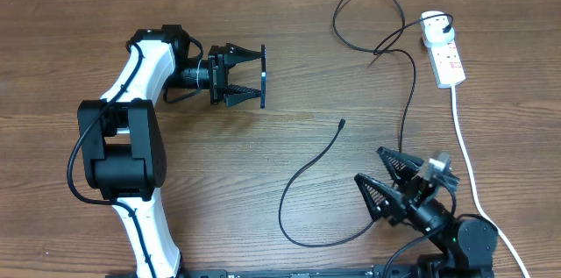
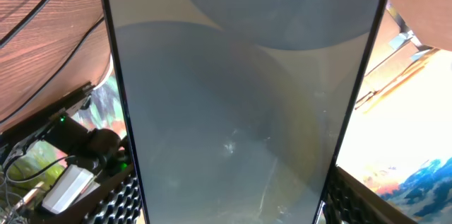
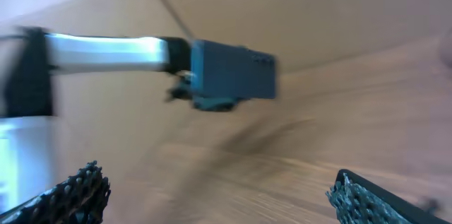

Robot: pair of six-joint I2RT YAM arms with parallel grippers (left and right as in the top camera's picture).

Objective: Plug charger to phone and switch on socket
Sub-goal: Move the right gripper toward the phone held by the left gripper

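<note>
Key relation: the charger (image 1: pixel 308 166) has its connector tip (image 1: pixel 342 122) lying free on the table (image 1: pixel 219 173), at approx. 11 o'clock from the right gripper (image 1: pixel 369 164) and apart from it. From the left gripper (image 1: pixel 257 77) the tip is at approx. 4 o'clock and farther off. R arm is thus the nearer one, and the only unloaded one. Cable axis at the tip runs approx. 1–7 o'clock, tip at the 1 o'clock end; the slack curls round through 6 o'clock toward the R arm base. Right gripper: jaws spread wide, nothing btwn them. The right wrist view, though blurred, shows nothing held btwn its fingers (image 3: pixel 70 192). Left gripper: clamped on the phone (image 1: pixel 264 60), which appears held clear of the table, seen from above as a thin dark bar running 12–6 o'clock. In the left wrist view the screen (image 2: pixel 240 111) fills the frame, w/ fingers (image 2: pixel 126 199) at both side edges. Which edge carries the port: cannot tell. Phone is at approx. 10 o'clock from the tip, well apart. The socket (image 1: pixel 445 52) lies toward 1 o'clock of the table, long axis approx. 12–6, w/ the white plug head (image 1: pixel 434 24) apparently seated at its far end and the thick white cord (image 1: pixel 465 151) running to 6 o'clock past the R arm. Surface: flat wood-grain top, so a thin cable may skid or roll under a pinch. Room: bare wood all round the tip, so approach from above looks unobstructed. The cable's other run (image 1: pixel 408 94) passes at approx. 2 o'clock, judged far enough not to foul.
</note>
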